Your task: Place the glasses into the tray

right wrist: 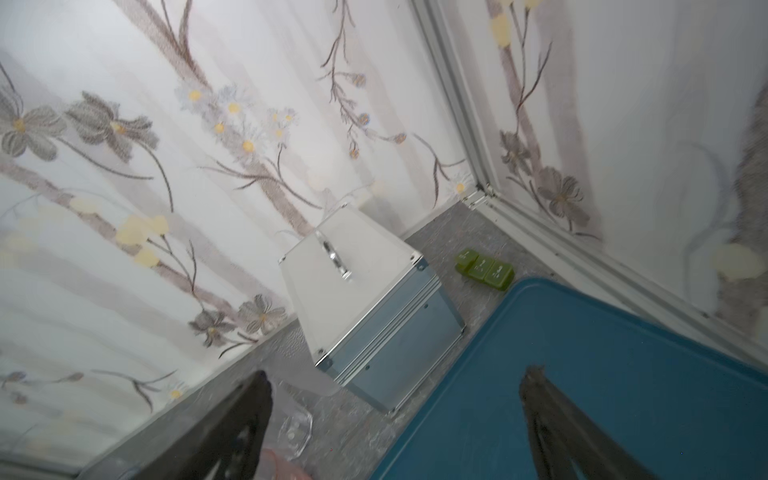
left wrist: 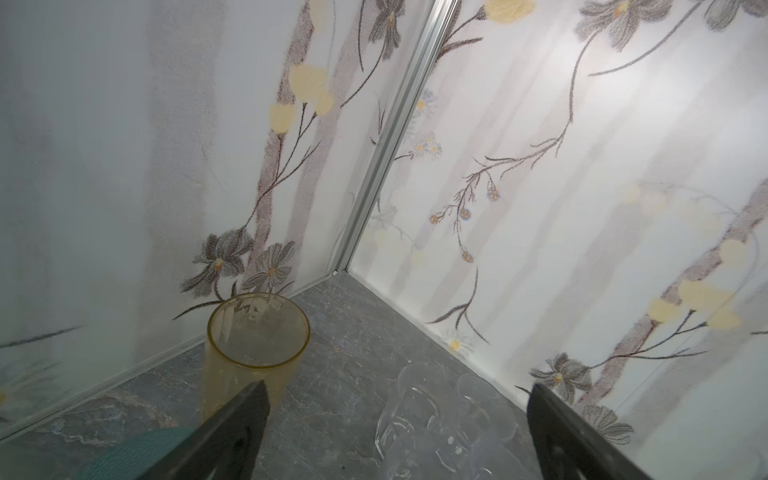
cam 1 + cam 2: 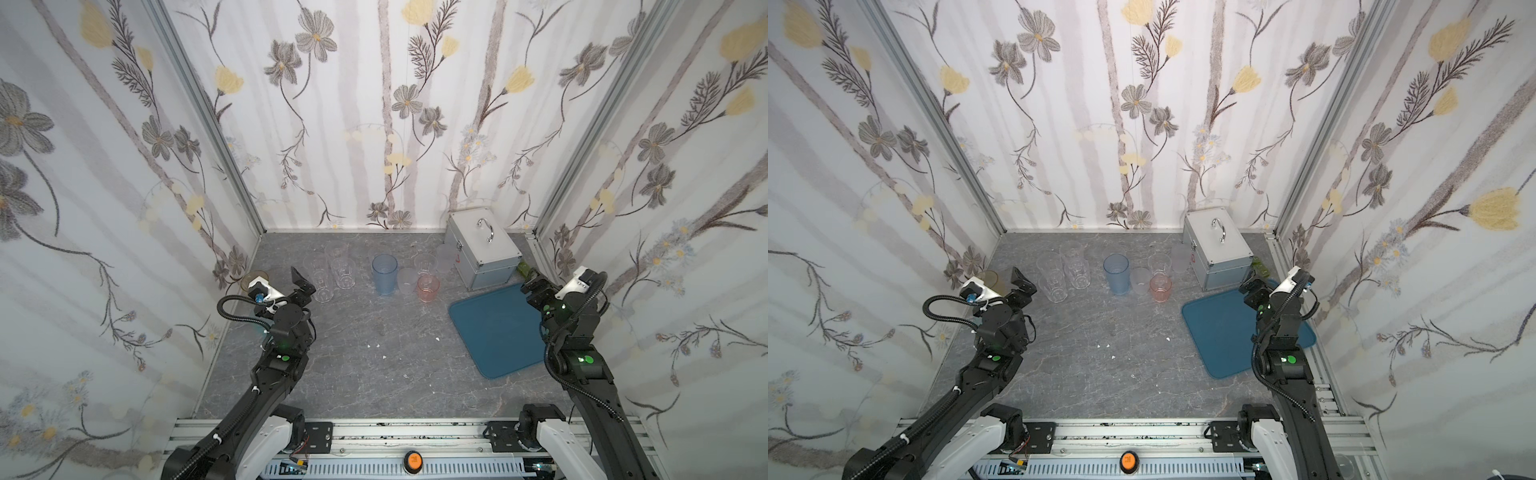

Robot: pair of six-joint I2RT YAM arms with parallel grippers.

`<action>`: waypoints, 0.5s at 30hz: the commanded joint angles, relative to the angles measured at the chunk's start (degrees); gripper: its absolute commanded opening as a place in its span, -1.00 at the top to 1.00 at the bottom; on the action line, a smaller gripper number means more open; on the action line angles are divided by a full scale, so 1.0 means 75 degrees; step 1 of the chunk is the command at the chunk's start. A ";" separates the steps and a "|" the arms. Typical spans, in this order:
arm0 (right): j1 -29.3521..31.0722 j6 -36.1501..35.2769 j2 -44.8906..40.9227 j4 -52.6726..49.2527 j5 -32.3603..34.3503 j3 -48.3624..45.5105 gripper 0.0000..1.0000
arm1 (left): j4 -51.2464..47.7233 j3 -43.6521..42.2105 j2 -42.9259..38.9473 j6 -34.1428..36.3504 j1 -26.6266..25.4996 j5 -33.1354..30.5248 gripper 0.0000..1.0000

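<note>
Both end effectors have jaws apart & hold nothing. The left end effector (image 3: 305, 283) hangs just beside the clear faceted glasses (image 3: 328, 274), w/ the amber glass (image 2: 257, 332) on its other side by the left wall. The right end effector (image 1: 397, 376) is over the far corner of the tray (image 3: 494, 332), near the silver case (image 3: 482, 253). The blue glass (image 3: 384, 274), pink glass (image 3: 428, 287) & frosted glass (image 3: 406, 280) stand on the table (image 3: 365, 365), left of the tray. A red mark on the case & marks on the green blocks (image 1: 484, 266) are too blurred to read.
</note>
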 commanded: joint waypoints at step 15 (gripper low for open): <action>0.3219 0.0268 0.1741 -0.2303 0.0224 0.1148 -0.34 | -0.3209 0.1410 0.0194 0.0055 -0.1720 0.0926 -1.00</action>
